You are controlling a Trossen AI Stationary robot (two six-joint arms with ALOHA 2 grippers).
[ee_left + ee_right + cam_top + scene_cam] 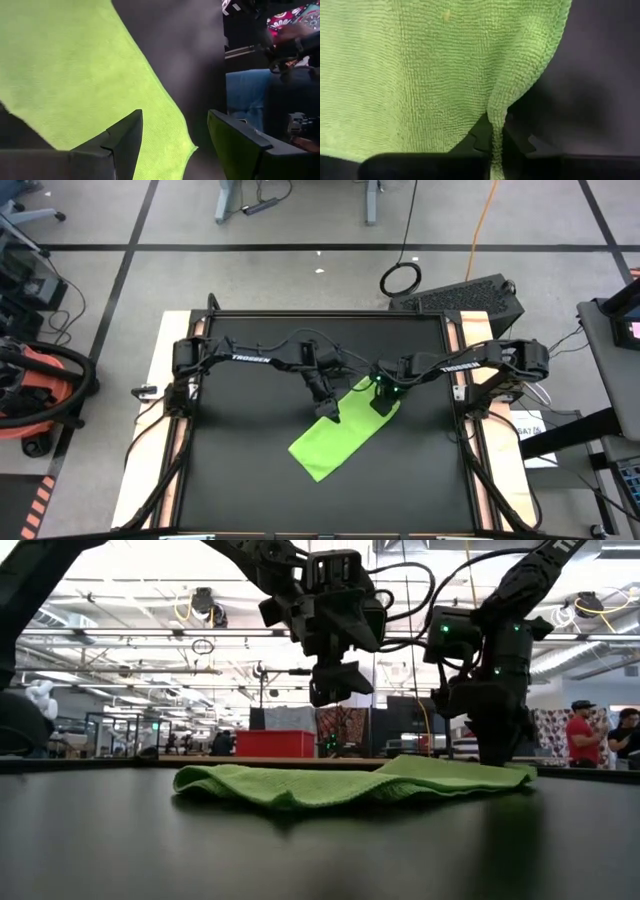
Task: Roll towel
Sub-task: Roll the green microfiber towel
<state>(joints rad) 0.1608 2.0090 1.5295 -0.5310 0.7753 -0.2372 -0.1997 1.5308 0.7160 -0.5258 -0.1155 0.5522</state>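
bare black tabletop (240, 480) is lying open all around the towel (335, 438). the right pincer (384, 402), pinching the towel's far corner, and the left pincer (329, 413), hovering with fingers apart above its far edge, are crowding that end.

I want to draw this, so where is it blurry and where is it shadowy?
Left wrist view: the room past the table is blurry, the towel soft. Right wrist view: the towel's weave is sharp; the right gripper pinching its edge is dark. Low view: bright ceiling lights behind, dark arms, shadow under the towel.
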